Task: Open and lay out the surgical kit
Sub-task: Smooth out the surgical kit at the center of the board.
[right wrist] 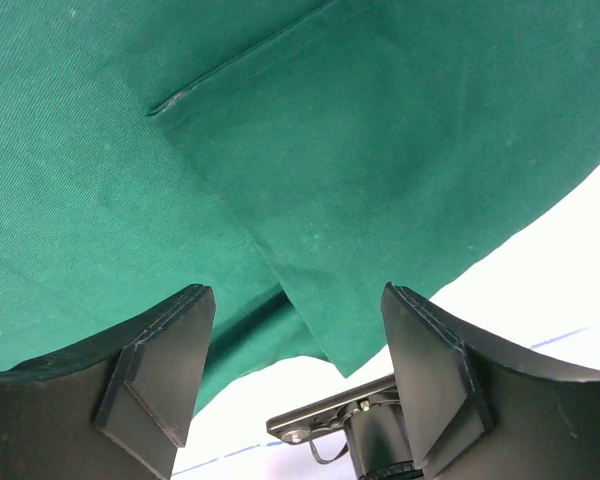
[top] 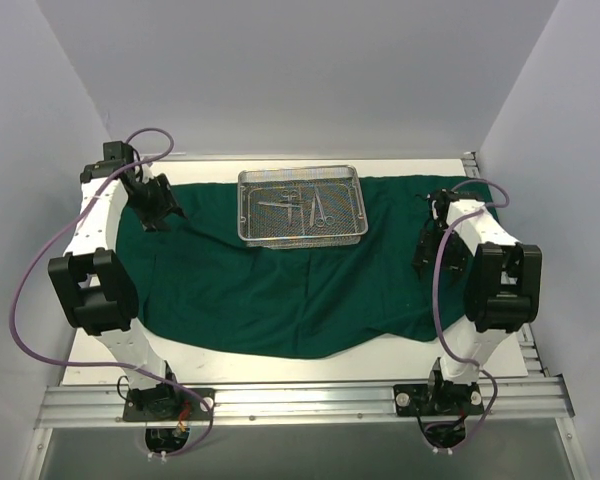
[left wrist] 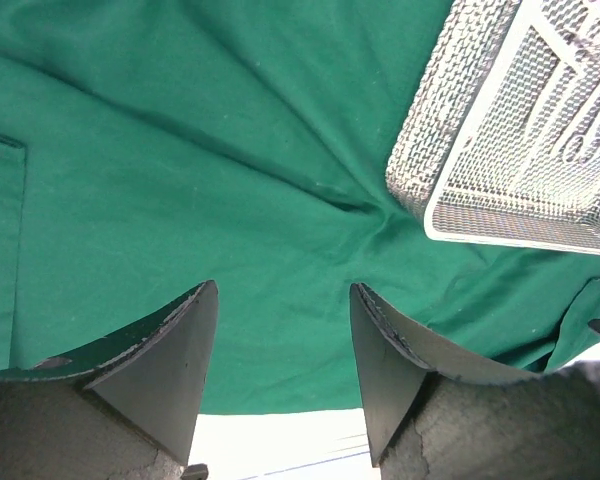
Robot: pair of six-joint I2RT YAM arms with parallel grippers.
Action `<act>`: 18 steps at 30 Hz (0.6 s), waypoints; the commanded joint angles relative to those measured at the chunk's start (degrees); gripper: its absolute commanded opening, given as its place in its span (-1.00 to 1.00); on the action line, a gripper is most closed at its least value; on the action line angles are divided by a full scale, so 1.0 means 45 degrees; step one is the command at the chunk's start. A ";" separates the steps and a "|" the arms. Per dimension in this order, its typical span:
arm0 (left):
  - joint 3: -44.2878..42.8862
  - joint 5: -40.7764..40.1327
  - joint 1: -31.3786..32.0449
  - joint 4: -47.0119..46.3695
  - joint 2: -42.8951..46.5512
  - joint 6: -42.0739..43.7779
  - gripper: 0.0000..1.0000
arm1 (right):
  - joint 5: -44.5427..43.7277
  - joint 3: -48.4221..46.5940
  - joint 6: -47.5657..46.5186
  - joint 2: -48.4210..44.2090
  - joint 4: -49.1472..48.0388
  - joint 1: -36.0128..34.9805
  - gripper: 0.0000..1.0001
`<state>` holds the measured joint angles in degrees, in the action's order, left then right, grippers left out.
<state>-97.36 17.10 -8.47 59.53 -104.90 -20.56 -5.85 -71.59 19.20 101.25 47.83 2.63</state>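
Left fingers [left wrist: 170, 370] stand apart with nothing between them, poised above the dark green cloth [top: 280, 290] to the left of the tray [top: 300, 171]. Right fingers [right wrist: 150, 370] are likewise parted and empty, above the cloth's right side, where a corner of the fabric ends on the white bench [top: 100, 365].

The cloth lies spread open across most of the bench, from one arm to the other. Its far part is flat, with soft creases, and its near edge runs in an uneven curve. A stitched hem or fold line crosses it in the right wrist view.

The rectangular silver wire-mesh tray sits upright on the far middle of the cloth. Inside it lie several slim silver instruments [top: 305, 205], at least two with ring handles like scissors.
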 commanded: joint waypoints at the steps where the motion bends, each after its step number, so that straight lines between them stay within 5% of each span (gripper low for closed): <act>1: 0.0092 0.0457 -0.0051 -0.0767 0.0245 0.0018 0.28 | -0.0615 0.0050 -0.0009 -0.0178 0.0659 0.0001 0.36; 6: 0.0113 0.0535 -0.0051 -0.0807 0.0304 0.0037 0.28 | -0.0400 0.0030 0.0069 0.0565 0.0660 -0.0272 0.03; 18: 0.0015 0.0633 -0.0071 -0.0767 0.0167 0.0135 0.29 | -0.0828 0.0948 0.0557 0.0644 0.0425 -0.0507 -0.01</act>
<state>-96.44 18.52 -8.47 57.98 -104.90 -20.53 -6.85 -67.81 20.32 104.01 47.18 0.30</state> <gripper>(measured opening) 0.642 0.503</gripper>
